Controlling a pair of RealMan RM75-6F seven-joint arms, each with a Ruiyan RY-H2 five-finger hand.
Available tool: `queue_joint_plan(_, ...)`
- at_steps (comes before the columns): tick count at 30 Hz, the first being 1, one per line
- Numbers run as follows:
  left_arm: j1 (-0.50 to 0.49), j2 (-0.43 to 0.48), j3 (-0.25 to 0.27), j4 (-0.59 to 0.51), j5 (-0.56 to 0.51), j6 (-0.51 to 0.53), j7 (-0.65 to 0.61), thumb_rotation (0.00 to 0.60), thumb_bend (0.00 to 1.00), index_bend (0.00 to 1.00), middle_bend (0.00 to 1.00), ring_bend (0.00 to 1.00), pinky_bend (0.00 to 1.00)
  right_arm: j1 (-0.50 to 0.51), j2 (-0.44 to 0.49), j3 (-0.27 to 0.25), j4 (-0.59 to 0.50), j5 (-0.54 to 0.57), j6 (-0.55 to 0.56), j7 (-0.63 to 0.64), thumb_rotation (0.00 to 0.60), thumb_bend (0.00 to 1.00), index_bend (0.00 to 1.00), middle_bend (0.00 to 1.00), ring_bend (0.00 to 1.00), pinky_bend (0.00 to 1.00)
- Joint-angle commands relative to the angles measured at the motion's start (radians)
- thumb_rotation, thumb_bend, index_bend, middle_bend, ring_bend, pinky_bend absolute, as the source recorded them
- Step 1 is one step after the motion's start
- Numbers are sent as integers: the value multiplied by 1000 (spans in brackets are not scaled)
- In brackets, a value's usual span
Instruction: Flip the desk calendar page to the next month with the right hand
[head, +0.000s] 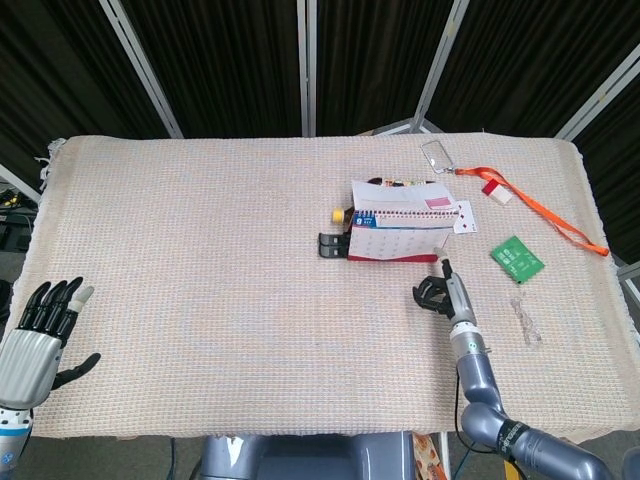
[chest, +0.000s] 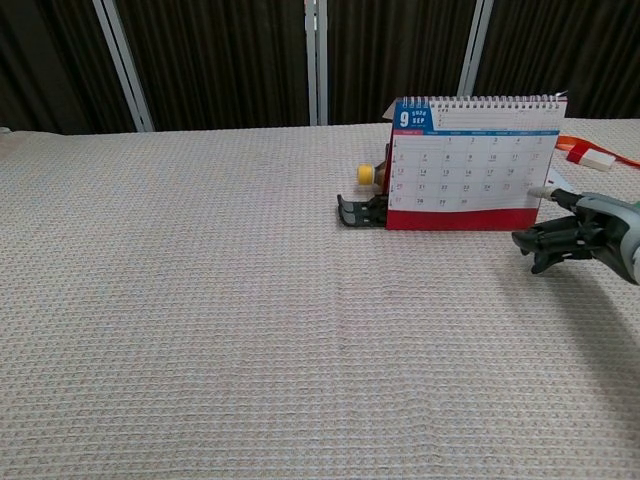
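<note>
Head view looks steeply down from the near edge over the whole tabletop (head: 200, 250); chest view sits low, facing its far edge, sharing the middle.

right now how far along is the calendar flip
Nothing looks done: the calendar stands showing its 9 page, no sheet turned over. In hand: the right hand sits by the page's lower right corner, one fingertip at its edge; whether it touches is unclear. Left: lifting that page over the spiral top. The left hand waits apart, open.
</note>
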Motion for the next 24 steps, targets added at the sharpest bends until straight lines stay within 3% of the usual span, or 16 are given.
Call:
queue_joint_plan(1,-2,2,1,-2,2,-1,-5,600,62,0,0,0,0,16,-17,6,7,8,-2,-14,600,360,56,642,642,474)
queue_joint_plan(10,-4,8,0,-5,5,1,-20,600,62,0,0,0,0,54,-59,15,5,21,12,-60,600,367,89,642,643,474)
queue_joint_plan(18,0,14,0,-6,8,12,-32,600,63,0,0,0,0,44,-24,22,-141,-59,107,-95,600,368,139,641,642,472)
queue_joint_plan(24,1,12,2,-8,15,15,-23,600,61,0,0,0,0,6,34,24,-278,-183,240,-114,600,369,202,590,614,434)
